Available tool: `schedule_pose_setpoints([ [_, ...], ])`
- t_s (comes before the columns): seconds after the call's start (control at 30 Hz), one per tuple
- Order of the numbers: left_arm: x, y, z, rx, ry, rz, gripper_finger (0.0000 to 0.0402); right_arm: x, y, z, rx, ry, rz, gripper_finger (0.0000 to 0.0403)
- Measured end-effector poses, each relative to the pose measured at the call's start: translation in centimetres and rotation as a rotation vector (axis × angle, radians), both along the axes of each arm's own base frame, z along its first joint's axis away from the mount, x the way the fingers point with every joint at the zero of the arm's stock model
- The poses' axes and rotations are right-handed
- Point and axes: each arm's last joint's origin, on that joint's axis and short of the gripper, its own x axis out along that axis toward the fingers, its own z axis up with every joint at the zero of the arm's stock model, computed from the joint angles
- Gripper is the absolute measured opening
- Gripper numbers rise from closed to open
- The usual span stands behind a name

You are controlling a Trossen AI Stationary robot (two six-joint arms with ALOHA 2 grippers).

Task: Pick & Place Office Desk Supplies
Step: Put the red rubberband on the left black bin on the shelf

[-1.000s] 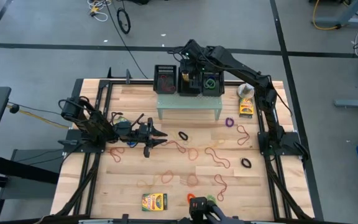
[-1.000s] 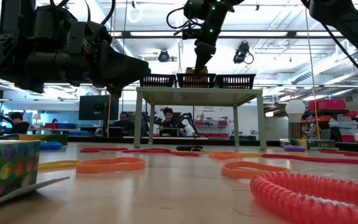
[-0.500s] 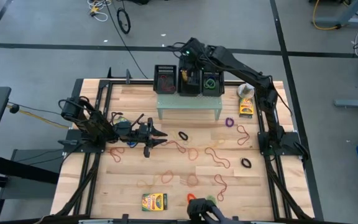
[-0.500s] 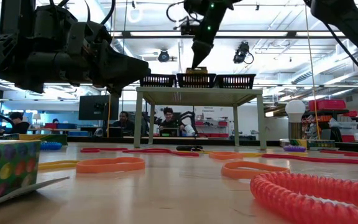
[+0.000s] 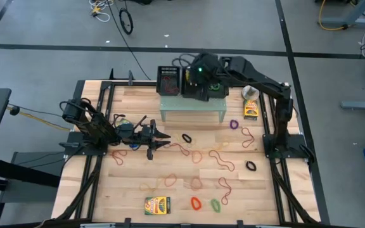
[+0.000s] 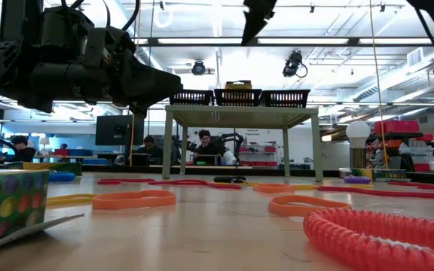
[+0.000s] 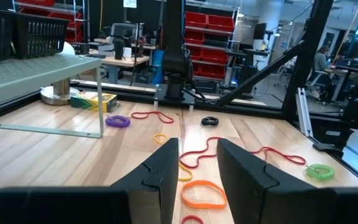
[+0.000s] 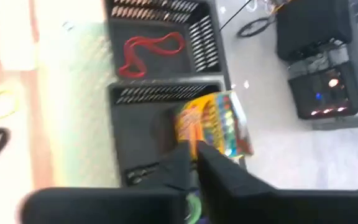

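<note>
Right gripper [image 8: 194, 165] risen above basket [image 8: 160, 93]

Wooden table [image 5: 170, 168] with scattered rubber bands [image 5: 196, 202], boxes [image 5: 157, 205].

No legible text or labels.

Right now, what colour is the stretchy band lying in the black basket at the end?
Red. The rubber band lies in the end basket; the right wrist view shows it best.
</note>
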Motion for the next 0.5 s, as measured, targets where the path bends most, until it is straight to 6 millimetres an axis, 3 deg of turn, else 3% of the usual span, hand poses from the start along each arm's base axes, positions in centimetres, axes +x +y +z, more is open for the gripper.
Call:
schedule_pose_setpoints([
  [0.07,0.0,0.0,0.0,-0.004,0.002,-0.001,0.0106,0.0,1.3,0.0,0.018,0.013,0.008,0.0010],
  [0.3,0.0,-0.1,-0.1,-0.012,0.015,-0.027,0.0049,0.9,6.5,0.2,0.017,-0.034,0.064,0.0006],
  [0.5,0.0,-0.3,-0.2,-0.019,0.022,-0.037,0.0007,1.9,8.7,-0.8,0.024,-0.086,0.080,0.0006],
])
